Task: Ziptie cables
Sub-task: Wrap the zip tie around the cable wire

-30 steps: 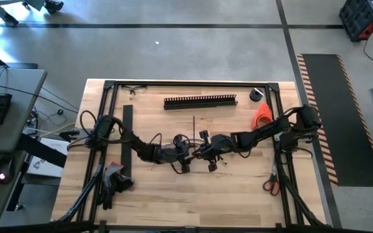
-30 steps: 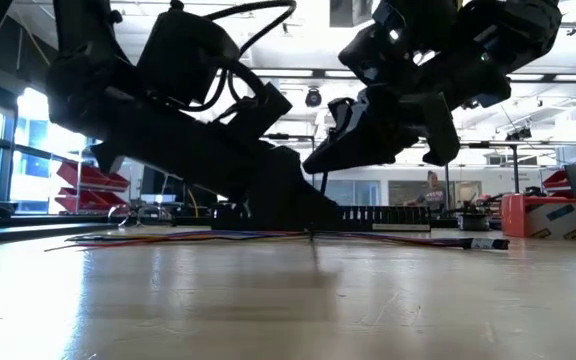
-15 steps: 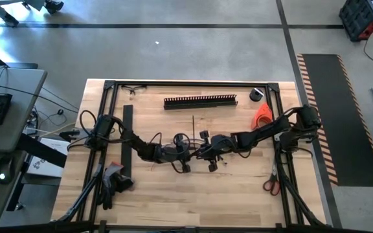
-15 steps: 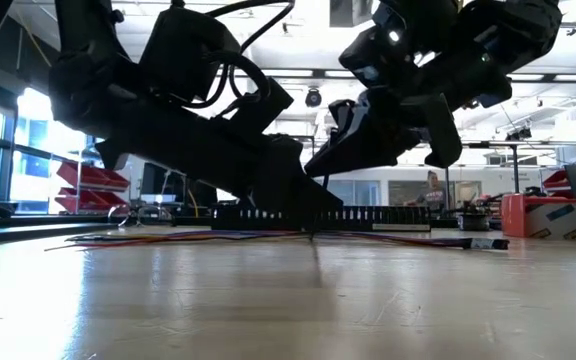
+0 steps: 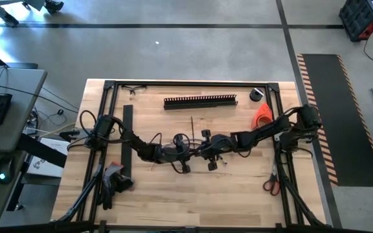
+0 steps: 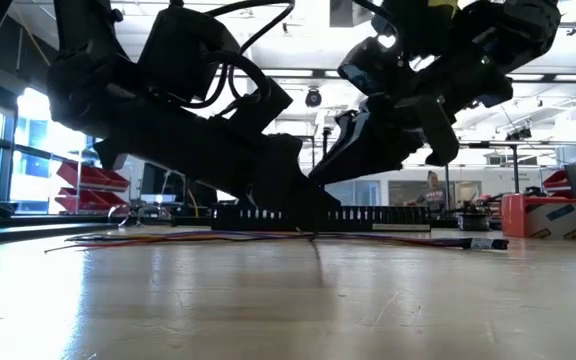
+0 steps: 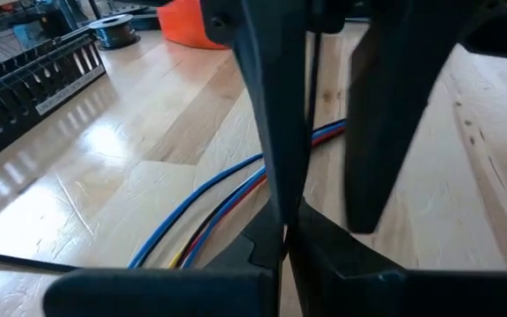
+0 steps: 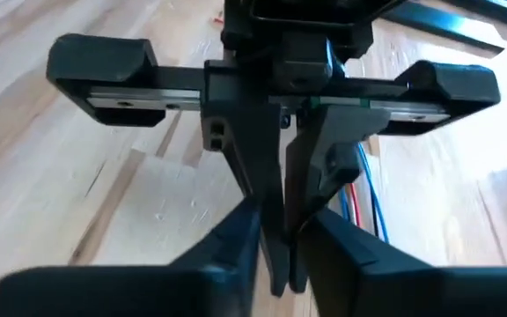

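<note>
Overhead view: both arms reach inward and meet over the middle of the table [image 5: 238,194]. The left hand [image 5: 190,155] and the right hand [image 5: 201,150] lie just beside each other, fingertips facing.

Left hand: its fingers are pressed together, tip against tip, as the right wrist view shows head-on. A thin dark strand [image 5: 192,129] runs from the meeting point of the two hands toward the table's far edge. In the left wrist view this strand rises from the closed tips. Whether the tips actually pinch it cannot be told.

Right hand: its fingers [image 7: 271,114] stand spread. The strand passes through the gap between them without visible contact.

The cables [image 7: 227,198], here blue, red and yellow, lie flat on the table as a loose bundle directly under the two hands. In the low view they stretch along the tabletop to either side of the arms. Neither hand touches them. From overhead they are mostly hidden by the arms.

Other items: a long black slotted strip [image 5: 200,101] lies near the far edge. A second black strip [image 5: 127,139] lies lengthwise beside the left arm. An orange object [image 5: 261,115] rests near the right arm, and red-handled scissors [image 5: 271,184] lie by the right-hand frame.
</note>
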Controlling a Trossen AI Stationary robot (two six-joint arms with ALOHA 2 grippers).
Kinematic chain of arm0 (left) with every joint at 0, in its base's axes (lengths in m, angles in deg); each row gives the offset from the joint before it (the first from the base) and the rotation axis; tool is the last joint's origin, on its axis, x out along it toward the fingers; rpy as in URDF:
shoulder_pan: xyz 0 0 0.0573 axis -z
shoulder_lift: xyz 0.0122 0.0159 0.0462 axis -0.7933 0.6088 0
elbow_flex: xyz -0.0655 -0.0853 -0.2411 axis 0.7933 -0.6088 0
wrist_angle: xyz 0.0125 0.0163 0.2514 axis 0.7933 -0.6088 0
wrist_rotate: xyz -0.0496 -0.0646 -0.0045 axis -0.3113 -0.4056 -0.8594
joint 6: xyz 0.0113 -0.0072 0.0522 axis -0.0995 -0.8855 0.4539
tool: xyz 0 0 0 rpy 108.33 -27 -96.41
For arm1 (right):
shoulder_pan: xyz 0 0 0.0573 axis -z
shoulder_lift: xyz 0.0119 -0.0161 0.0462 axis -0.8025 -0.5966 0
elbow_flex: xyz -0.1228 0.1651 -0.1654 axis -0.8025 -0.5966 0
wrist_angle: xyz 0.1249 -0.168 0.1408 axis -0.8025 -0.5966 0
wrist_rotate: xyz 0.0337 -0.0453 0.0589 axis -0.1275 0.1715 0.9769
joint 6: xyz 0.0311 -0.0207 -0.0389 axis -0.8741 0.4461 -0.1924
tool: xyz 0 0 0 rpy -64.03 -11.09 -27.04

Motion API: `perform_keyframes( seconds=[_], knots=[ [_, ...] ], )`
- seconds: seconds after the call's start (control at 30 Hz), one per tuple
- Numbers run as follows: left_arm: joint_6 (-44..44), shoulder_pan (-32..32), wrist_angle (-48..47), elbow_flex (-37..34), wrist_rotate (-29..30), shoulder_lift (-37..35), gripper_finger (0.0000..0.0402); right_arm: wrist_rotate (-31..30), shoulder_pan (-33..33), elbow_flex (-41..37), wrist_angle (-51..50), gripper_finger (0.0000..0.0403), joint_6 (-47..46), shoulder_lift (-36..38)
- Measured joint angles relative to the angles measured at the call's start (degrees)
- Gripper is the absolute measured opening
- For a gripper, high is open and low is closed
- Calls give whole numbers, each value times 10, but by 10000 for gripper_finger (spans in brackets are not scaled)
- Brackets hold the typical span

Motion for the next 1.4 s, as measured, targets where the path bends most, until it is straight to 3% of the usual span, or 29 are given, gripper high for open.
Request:
perform_keyframes(
  seconds=[0.2, 0.33, 0.5, 0.63, 0.7, 0.93, 1.4],
  knots=[
    [-9, 0, 1, 0, 0, 0, 0, 2, 0, 0, -84, 147, 12, 90],
    [-14, 0, 1, 0, -3, 0, 0, -28, -1, 0, -149, 160, 12, 170],
    [-14, 0, 1, 0, -13, 0, 0, -1, 0, 0, -115, 109, 13, 197],
    [-14, 0, 0, 0, -13, 0, 0, 22, 0, 1, -49, 29, 12, 155],
    [-14, 0, 0, 0, -13, 0, 0, 23, 0, 0, -18, 8, 11, 126],
    [-14, 0, -6, 0, -13, 0, 0, 20, 5, 0, 31, 2, -20, 56],
    [-14, 0, -8, 0, -13, 0, 0, 14, 17, 0, 1, 0, -52, 67]
  ],
)
